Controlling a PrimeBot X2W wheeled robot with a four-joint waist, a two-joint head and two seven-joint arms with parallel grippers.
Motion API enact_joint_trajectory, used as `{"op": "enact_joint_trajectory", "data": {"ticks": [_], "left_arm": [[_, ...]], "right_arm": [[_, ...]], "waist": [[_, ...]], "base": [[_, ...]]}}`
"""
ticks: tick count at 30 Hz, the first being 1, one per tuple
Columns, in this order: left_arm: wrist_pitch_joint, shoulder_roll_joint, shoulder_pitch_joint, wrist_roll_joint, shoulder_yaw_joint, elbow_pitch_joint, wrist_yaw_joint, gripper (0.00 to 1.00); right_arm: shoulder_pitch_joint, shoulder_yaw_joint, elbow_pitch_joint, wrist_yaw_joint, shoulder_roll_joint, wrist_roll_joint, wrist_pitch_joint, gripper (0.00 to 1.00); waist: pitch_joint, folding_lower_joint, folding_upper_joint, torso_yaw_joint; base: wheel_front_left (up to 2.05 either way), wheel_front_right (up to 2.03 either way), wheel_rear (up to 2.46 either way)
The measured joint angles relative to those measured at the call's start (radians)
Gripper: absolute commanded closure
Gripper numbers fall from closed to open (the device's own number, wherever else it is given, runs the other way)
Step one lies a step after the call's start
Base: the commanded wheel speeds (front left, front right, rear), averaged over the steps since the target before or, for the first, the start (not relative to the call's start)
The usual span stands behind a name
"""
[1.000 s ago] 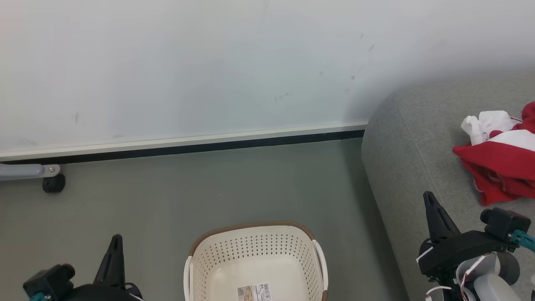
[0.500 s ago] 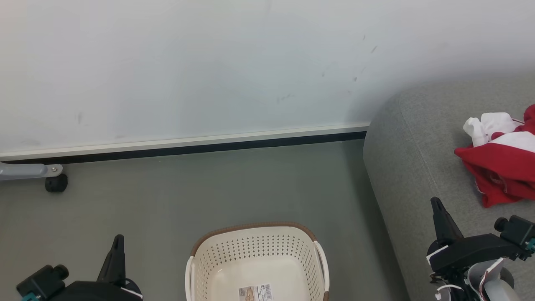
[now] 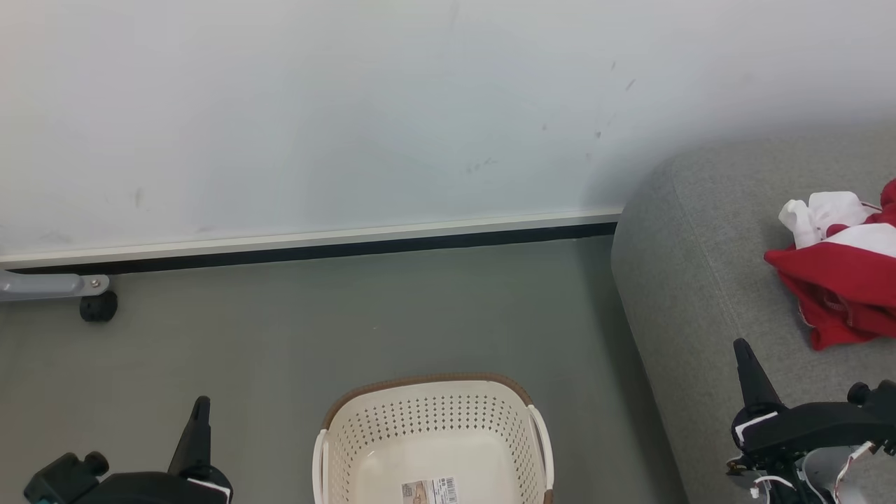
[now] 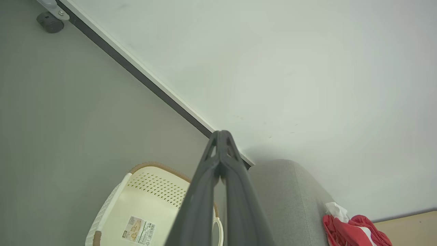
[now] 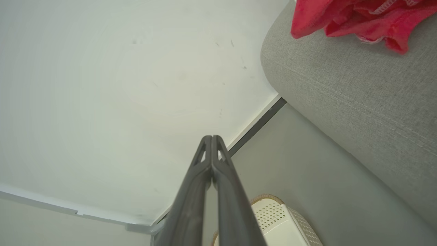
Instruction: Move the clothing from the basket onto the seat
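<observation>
Left fingers [image 3: 196, 437] pressed together, gripping nothing, above the floor [image 3: 294, 336] just left of the basket [image 3: 420, 379]. Right fingers [image 3: 752, 378] likewise pinched and empty, over the seat [image 3: 700, 280] near its left edge. The clothing [image 3: 840, 280] lies heaped on the seat, farther right.
</observation>
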State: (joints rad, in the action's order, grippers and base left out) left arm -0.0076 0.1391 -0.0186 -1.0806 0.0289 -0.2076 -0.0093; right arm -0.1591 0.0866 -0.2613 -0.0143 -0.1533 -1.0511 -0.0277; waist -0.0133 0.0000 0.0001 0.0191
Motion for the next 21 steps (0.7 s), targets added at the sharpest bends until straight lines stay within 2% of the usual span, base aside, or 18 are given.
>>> {"op": "enact_joint_trajectory", "data": {"ticks": [21], "left_arm": [[0.059,-0.047,-0.027,-0.245,-0.057,-0.041,-0.053,1.0]], "right_arm": [[0.027,-0.106,-0.016,-0.049,0.051,-0.263,-0.042,1.0]], "waist": [[0.006,0.0,0.0,-0.009]], "base": [[0.0,0.0,0.0]]}}
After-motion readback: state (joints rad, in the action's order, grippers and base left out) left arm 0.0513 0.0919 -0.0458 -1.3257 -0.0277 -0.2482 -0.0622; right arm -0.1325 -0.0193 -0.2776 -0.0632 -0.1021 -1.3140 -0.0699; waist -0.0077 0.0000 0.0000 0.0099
